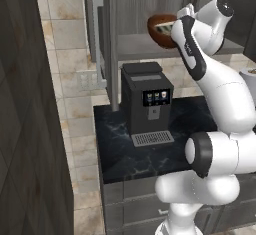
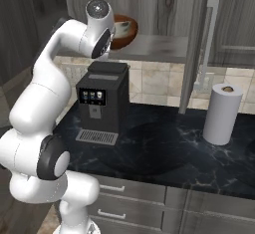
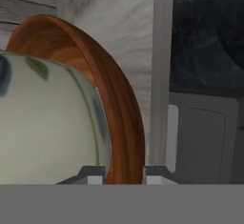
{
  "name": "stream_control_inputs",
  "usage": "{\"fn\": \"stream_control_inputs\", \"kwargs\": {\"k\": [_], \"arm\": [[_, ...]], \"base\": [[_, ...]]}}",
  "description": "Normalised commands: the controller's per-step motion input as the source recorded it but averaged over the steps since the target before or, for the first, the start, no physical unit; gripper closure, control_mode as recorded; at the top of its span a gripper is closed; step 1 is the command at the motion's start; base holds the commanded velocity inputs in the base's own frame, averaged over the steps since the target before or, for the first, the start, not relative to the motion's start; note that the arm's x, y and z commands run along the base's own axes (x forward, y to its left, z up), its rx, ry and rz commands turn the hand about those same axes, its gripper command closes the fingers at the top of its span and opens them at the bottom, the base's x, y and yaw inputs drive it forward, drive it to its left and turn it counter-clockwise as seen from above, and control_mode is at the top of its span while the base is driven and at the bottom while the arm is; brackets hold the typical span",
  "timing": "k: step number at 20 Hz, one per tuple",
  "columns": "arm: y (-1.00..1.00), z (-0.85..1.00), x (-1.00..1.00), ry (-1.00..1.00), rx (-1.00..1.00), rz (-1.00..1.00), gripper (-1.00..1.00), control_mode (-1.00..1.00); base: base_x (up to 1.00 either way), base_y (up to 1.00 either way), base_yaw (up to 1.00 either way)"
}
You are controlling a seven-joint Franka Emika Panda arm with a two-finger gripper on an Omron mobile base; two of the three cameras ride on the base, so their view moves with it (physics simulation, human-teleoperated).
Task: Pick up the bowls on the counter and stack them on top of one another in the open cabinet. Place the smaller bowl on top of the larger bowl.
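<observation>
The larger bowl (image 1: 156, 33) (image 2: 127, 37), glossy reddish-brown, sits at shelf level inside the open cabinet (image 2: 159, 48). The smaller bowl (image 1: 165, 27) (image 2: 121, 28), pale cream-green, lies nested inside it. In the hand view the brown rim (image 3: 127, 123) curves down between my two fingertips, with the pale bowl (image 3: 47, 132) just left of it. My gripper (image 3: 125, 176) is shut on that rim, one finger (image 3: 94, 175) on the inner side and one outside. My arm reaches up from the counter (image 1: 120, 149) into the cabinet.
A black coffee machine (image 1: 145, 101) (image 2: 102, 101) stands on the counter right under the shelf. A paper towel roll (image 2: 222, 113) stands at the right. The cabinet door with its long handle (image 2: 211, 39) hangs open. A dark tall unit (image 1: 25, 129) walls the left side.
</observation>
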Motion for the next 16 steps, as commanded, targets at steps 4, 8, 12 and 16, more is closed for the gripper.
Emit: {"fn": "stream_control_inputs", "kwargs": {"k": [4, 8, 12, 16], "arm": [[0.08, 0.00, 0.09, 0.00, 0.00, -0.01, -1.00, -1.00], [0.06, 0.00, 0.07, 0.00, 0.00, 0.00, -1.00, -1.00], [0.03, 0.00, 0.04, 0.00, 0.00, 0.00, -1.00, -1.00], [0.02, 0.01, 0.00, 0.00, 0.00, 0.00, -1.00, -1.00]], "base": [[0.00, 0.00, 0.00], [0.00, 0.00, 0.00], [0.00, 0.00, 0.00], [0.00, 0.00, 0.00]]}}
